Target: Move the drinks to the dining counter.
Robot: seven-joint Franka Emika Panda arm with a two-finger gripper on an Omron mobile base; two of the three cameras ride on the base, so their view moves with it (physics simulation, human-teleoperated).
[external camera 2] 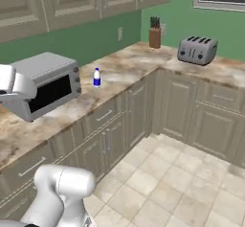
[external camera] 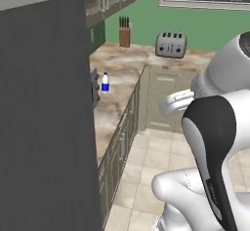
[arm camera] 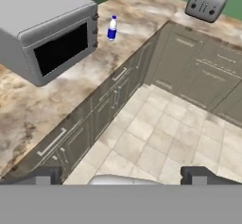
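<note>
One drink, a small white-and-blue bottle, stands upright on the marbled counter over beige cabinet drawers, just past the microwave's control side. My gripper hovers high over the tiled floor, well short of the bottle. It is open, its two dark fingertips set wide apart with nothing between them. The dining counter is out of view.
A grey microwave sits on the counter beside the bottle; it is almost hidden in the left base view. A toaster and a knife block stand at the corner. Tiled floor lies below.
</note>
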